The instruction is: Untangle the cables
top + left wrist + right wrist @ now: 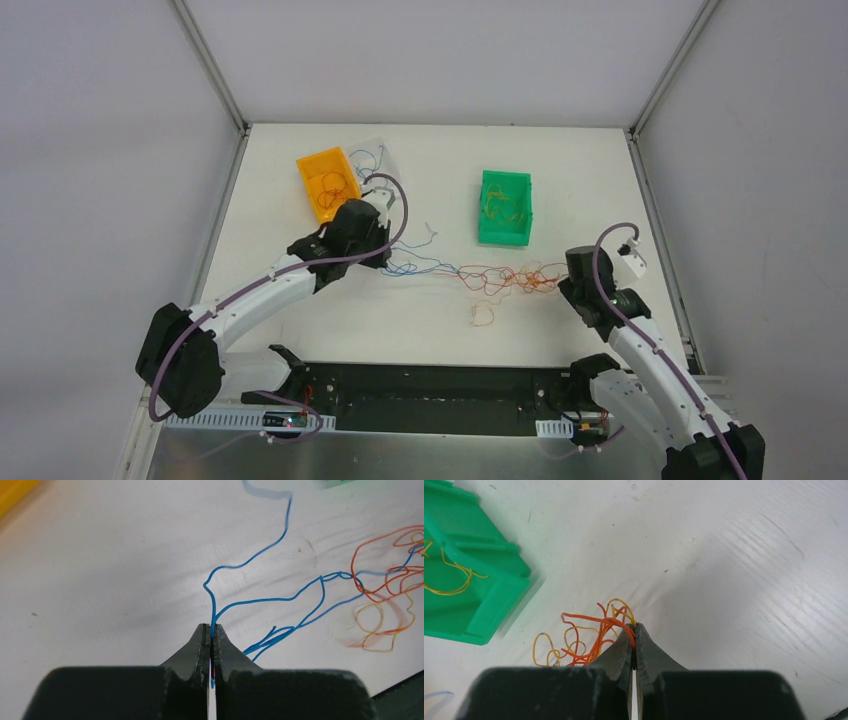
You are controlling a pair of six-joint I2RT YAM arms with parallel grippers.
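White table [400,320], orange bin [322,155] far left, green bin [502,237] far right, blue and orange-red cables [500,277] tangled mid-table

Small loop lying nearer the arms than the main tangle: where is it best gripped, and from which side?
Probably its near arc, from straight above: the loop lies flat on the table, joined to the tangle only by a thin strand, so pinching across one strand should catch only it.

Orange bin [328,183] far L on white table [400,325], turned at angle. Green bin [504,207] far ctr-R, well apart from orange. Clear plastic thing [388,160] just beside orange bin, R side; can't tell what.
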